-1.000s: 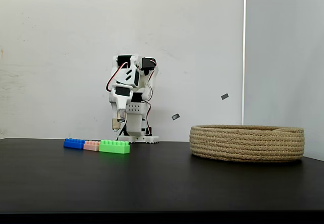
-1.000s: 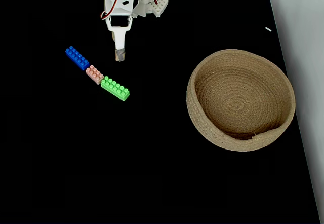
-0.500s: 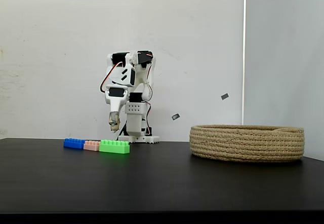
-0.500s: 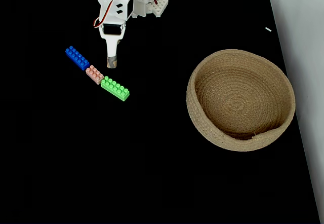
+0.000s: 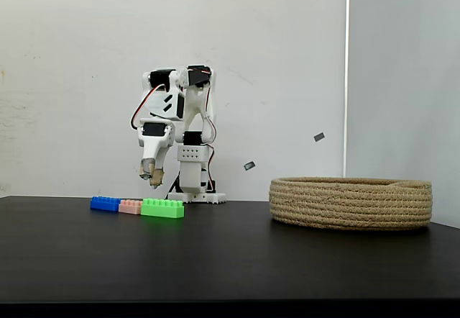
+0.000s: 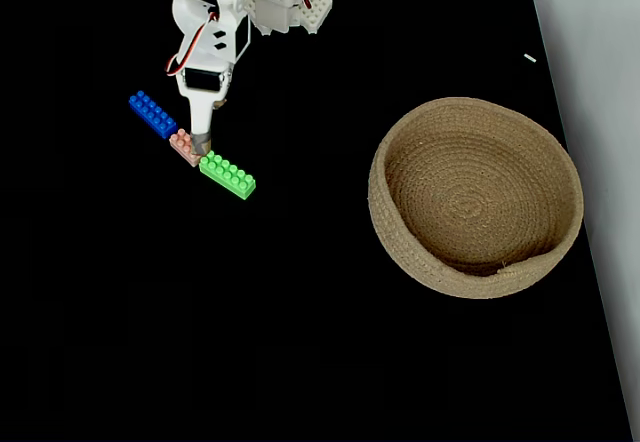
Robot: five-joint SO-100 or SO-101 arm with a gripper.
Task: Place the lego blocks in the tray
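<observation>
Three lego blocks lie in a slanted row on the black table: a blue one (image 6: 152, 114) (image 5: 105, 203), a small pink one (image 6: 184, 147) (image 5: 130, 206) and a long green one (image 6: 227, 175) (image 5: 162, 208). In both fixed views my white arm reaches out from its base at the back. Its gripper (image 6: 202, 144) (image 5: 152, 177) hangs partly open and empty, a little above the table, over the right edge of the pink block as the view from above shows it. The tray (image 6: 476, 198) (image 5: 351, 202), a wide coiled rope basket, stands empty at the right.
The arm's base (image 6: 290, 2) stands at the back edge of the table. A white wall (image 5: 72, 80) rises behind it, and the table's right edge (image 6: 590, 262) runs just past the basket. Bare black tabletop stretches between the blocks and the basket.
The arm has swung left and forward over the last second. The gripper tip went from behind the green block to over the pink one. The blocks and basket have stayed still.
</observation>
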